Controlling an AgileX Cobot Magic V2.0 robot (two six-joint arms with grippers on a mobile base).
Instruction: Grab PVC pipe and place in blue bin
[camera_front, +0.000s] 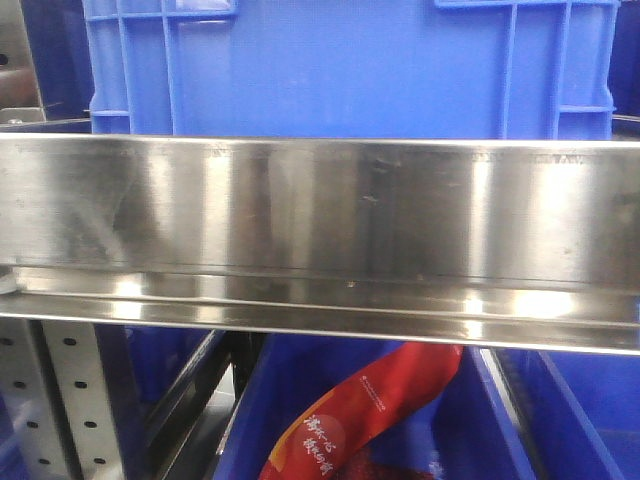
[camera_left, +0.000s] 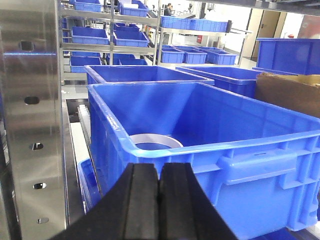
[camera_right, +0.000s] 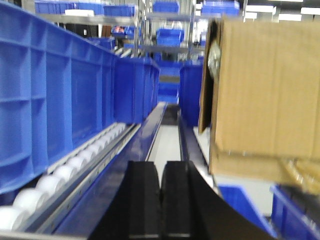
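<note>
PVC pipe (camera_left: 155, 141) lies inside blue bin (camera_left: 210, 150); both claws closed, empty.

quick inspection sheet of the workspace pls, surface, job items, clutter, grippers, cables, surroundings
surface: steel shelf rail spans the front view; white roller track beside the right arm.
job's things: blue bin open in front of the left gripper; a white curved piece lies inside it, possibly the PVC pipe, too hidden by the rim to confirm.
clutter: cardboard box on the right; red printed bag in a lower bin.
grippers: left gripper jaws shut, holding nothing; right gripper jaws shut, holding nothing.
cables: nothing seen.
surroundings: racks of more blue bins behind.
</note>
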